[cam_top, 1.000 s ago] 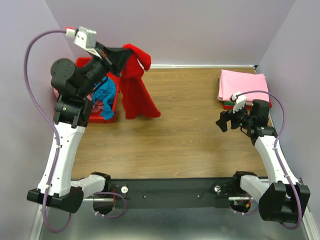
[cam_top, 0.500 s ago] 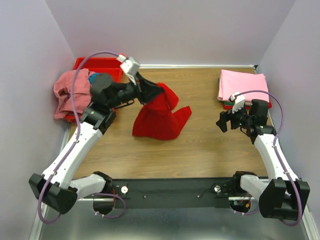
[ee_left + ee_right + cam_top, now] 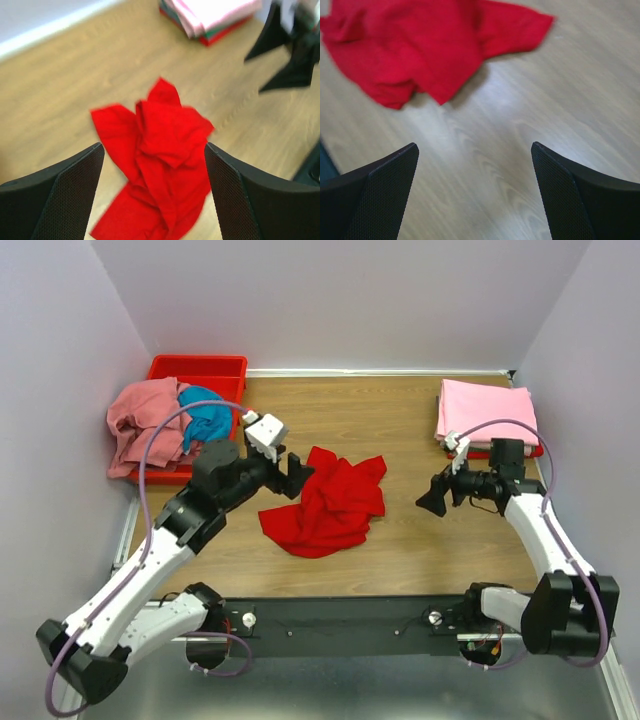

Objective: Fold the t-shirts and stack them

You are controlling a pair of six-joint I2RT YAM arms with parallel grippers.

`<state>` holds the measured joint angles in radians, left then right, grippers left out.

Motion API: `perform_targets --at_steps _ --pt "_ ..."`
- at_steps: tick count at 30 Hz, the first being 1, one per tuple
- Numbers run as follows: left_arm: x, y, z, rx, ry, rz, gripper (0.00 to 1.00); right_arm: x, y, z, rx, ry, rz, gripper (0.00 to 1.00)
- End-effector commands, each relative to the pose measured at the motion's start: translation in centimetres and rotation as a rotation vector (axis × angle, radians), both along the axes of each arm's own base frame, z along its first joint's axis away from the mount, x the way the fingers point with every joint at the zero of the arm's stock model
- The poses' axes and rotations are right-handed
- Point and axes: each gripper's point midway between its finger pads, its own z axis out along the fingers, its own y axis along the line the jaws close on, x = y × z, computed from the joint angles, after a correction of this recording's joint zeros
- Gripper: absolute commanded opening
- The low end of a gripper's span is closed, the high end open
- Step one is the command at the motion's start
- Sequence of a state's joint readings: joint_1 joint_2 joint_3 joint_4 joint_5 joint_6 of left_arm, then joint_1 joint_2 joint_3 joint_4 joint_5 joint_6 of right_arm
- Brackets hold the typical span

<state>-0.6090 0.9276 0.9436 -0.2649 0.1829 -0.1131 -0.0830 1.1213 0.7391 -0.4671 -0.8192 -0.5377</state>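
Note:
A bright red t-shirt [image 3: 335, 502] lies crumpled on the wooden table near the middle; it also fills the left wrist view [image 3: 160, 165] and the top of the right wrist view [image 3: 420, 45]. My left gripper [image 3: 297, 475] hovers at its left edge, open, nothing between the fingers. My right gripper [image 3: 432, 498] is open to the right of the shirt, apart from it, over bare wood. A folded stack topped by a light pink t-shirt [image 3: 487, 412] sits at the back right. A salmon pink t-shirt [image 3: 140, 425] and a teal blue one [image 3: 207, 418] hang out of the bin.
A rigid red plastic bin [image 3: 198, 370] stands at the back left against the wall. Lilac walls close the table on three sides. The folded stack [image 3: 207, 17] shows green and red layers under the pink.
The left arm swung down from above the bin toward the table's middle, its gripper opened, and the red t-shirt dropped onto the wood. The right gripper shifted slightly left.

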Motion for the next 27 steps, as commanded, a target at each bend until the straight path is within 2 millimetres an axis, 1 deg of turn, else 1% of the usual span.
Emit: perform_targets --at_steps 1,2,3,4,5,6,7,8,9,10,11,12,13,14,15,16,17,19,20,21,22,23,24,25,26,27 --pt "1.3 2.0 0.3 -0.015 -0.114 0.123 0.89 -1.7 4.2 1.1 0.099 0.050 0.238 1.00" --pt "1.3 2.3 0.9 -0.038 -0.145 0.139 0.89 -1.3 5.0 1.5 0.093 0.052 0.263 1.00" --pt "1.6 2.7 0.5 -0.039 -0.148 0.167 0.89 -1.2 5.6 1.5 0.087 0.061 0.280 1.00" --pt "1.9 3.3 -0.8 -0.023 -0.136 0.204 0.89 -1.4 6.8 1.5 0.077 0.068 0.320 1.00" --pt "2.1 3.6 -1.1 -0.025 -0.141 0.228 0.89 -0.5 7.3 1.3 0.051 0.087 0.320 1.00" --pt "2.3 4.0 -1.9 -0.015 -0.133 0.252 0.89 -0.7 8.5 1.1 0.032 0.095 0.356 1.00" --pt "2.4 4.1 -2.0 -0.009 -0.134 0.262 0.89 -0.5 9.1 1.0 0.015 0.100 0.367 1.00" --pt "2.6 4.3 -2.0 0.000 -0.134 0.271 0.89 -0.3 9.7 0.4 -0.001 0.123 0.380 1.00" --pt "2.8 4.8 -2.2 0.017 -0.127 0.302 0.89 -0.2 10.9 0.4 -0.036 0.111 0.409 1.00" --pt "3.0 5.1 -2.4 0.024 -0.123 0.317 0.89 -0.3 11.5 0.2 -0.056 0.113 0.427 1.00" --pt "3.1 5.3 -2.5 0.033 -0.131 0.329 0.89 0.0 11.7 -0.4 -0.113 0.107 0.424 1.00" --pt "3.4 5.8 -2.6 0.045 -0.132 0.357 0.89 -0.9 13.6 -0.8 -0.158 0.089 0.491 1.00" --pt "3.6 6.1 -2.5 0.047 -0.134 0.379 0.89 -1.3 14.3 -1.2 -0.204 0.075 0.516 1.00" --pt "3.7 6.4 -2.8 0.062 -0.126 0.397 0.89 -1.3 14.3 -1.9 -0.281 0.055 0.521 1.00" --pt "3.9 7.1 -2.7 0.070 -0.128 0.435 0.89 -1.7 15.0 -2.0 -0.317 0.024 0.559 1.00" --pt "4.0 7.5 -2.7 0.074 -0.129 0.456 0.89 -2.9 16.2 -2.2 -0.346 0.001 0.609 1.00" --pt "4.1 8.0 -2.7 0.080 -0.130 0.480 0.89 -3.0 16.9 -1.9 -0.363 -0.022 0.625 1.00" --pt "4.1 9.5 -2.1 0.078 -0.140 0.565 0.89 -3.1 17.7 -2.3 -0.418 -0.037 0.630 1.00" --pt "3.9 10.3 -1.6 0.067 -0.149 0.598 0.89 -2.4 18.1 -2.0 -0.439 -0.059 0.610 1.00" --pt "3.8 11.4 -1.3 0.060 -0.157 0.654 0.89 -2.4 18.5 -2.5 -0.458 -0.059 0.611 0.99" --pt "3.6 11.9 -0.9 0.049 -0.168 0.677 0.89 -2.1 18.8 -2.6 -0.474 -0.065 0.592 0.99" --pt "3.1 12.7 0.1 0.017 -0.192 0.702 0.89 -1.0 19.1 -2.5 -0.498 -0.090 0.544 0.99" --pt "2.9 13.3 0.3 0.007 -0.202 0.730 0.89 -1.4 20.0 -2.7 -0.515 -0.103 0.554 0.99" --pt "2.7 13.8 0.6 -0.004 -0.212 0.745 0.89 -1.2 20.3 -2.8 -0.536 -0.117 0.544 0.99" --pt "2.2 14.4 1.6 -0.040 -0.235 0.762 0.89 -0.4 20.6 -3.2 -0.574 -0.137 0.510 0.98" --pt "1.9 14.7 1.9 -0.052 -0.243 0.775 0.89 -0.3 21.0 -3.3 -0.591 -0.150 0.505 0.98"
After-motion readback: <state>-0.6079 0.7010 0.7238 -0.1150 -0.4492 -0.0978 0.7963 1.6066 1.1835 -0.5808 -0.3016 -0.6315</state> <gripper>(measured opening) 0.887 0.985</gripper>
